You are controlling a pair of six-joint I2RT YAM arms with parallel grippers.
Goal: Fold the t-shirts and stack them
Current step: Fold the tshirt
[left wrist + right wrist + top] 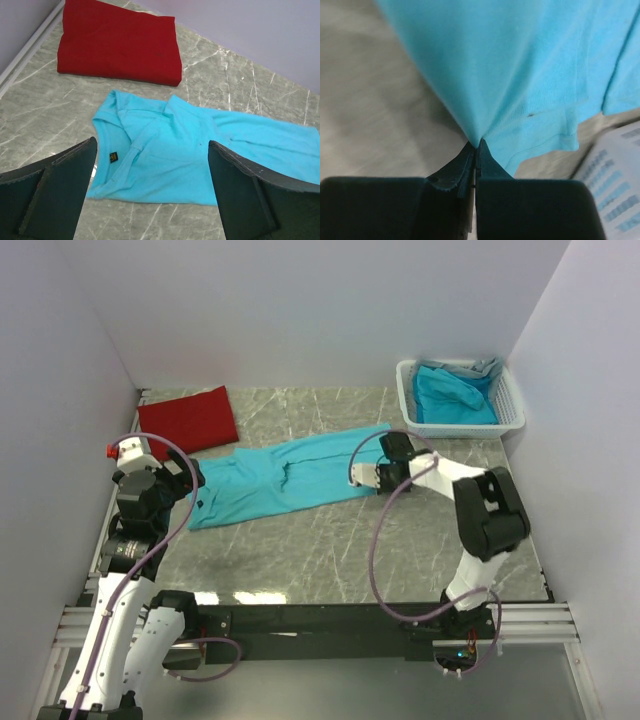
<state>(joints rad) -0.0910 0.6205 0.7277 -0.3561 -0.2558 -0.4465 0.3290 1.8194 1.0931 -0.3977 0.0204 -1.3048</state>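
A turquoise t-shirt [285,478] lies stretched across the table, collar end at the left, with a small dark mark [113,157] near the collar. My right gripper [383,472] is shut on the shirt's hem end; in the right wrist view the cloth [520,75] is pinched between the fingertips [478,146]. My left gripper [150,172] hangs wide open above the shirt's collar end [165,150], touching nothing. A folded red t-shirt [188,418] lies at the back left. Another turquoise t-shirt [452,397] is bundled in the basket.
The white slatted basket [510,408] stands at the back right corner, with grey cloth [487,367] at its far side. White walls close in the table at left, back and right. Marbled tabletop [330,550] lies in front of the shirt.
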